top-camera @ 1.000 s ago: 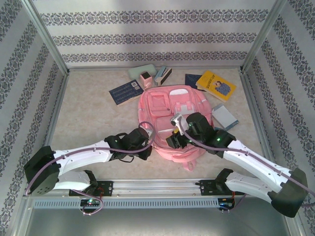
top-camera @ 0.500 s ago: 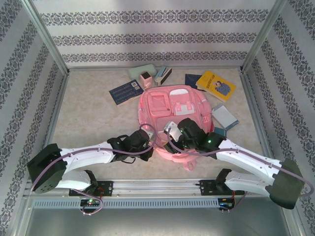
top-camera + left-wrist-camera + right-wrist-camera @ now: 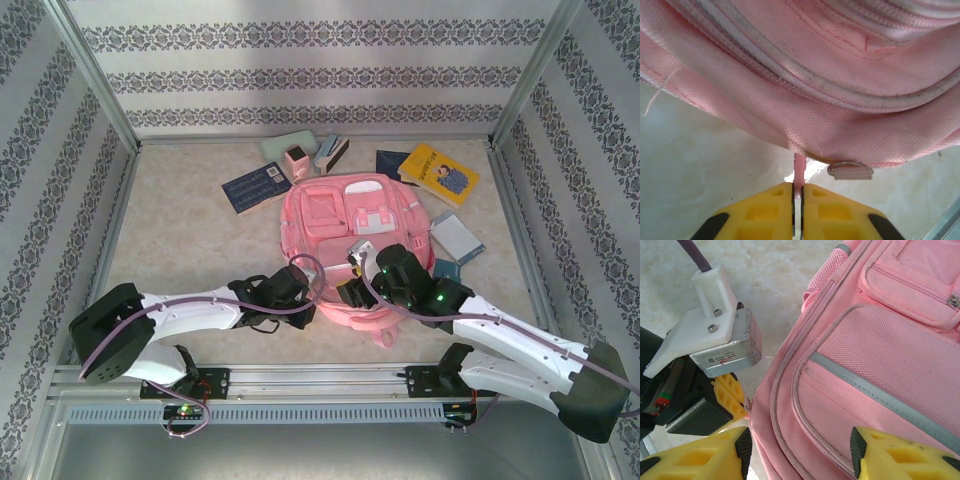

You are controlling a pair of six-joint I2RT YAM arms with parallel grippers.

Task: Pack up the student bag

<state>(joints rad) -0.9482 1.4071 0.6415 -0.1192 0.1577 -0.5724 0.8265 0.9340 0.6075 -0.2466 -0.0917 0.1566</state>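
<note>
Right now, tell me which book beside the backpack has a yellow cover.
The yellow book at the far right, past the student bag. The left book is dark blue; the grey book lies nearer the arms.

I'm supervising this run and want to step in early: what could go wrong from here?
The left gripper has its jaws shut on only a thin pink tab of the student bag; it could slip free. The right gripper, jaws open over the bag's edge, sits close beside the left one; they might collide.
</note>
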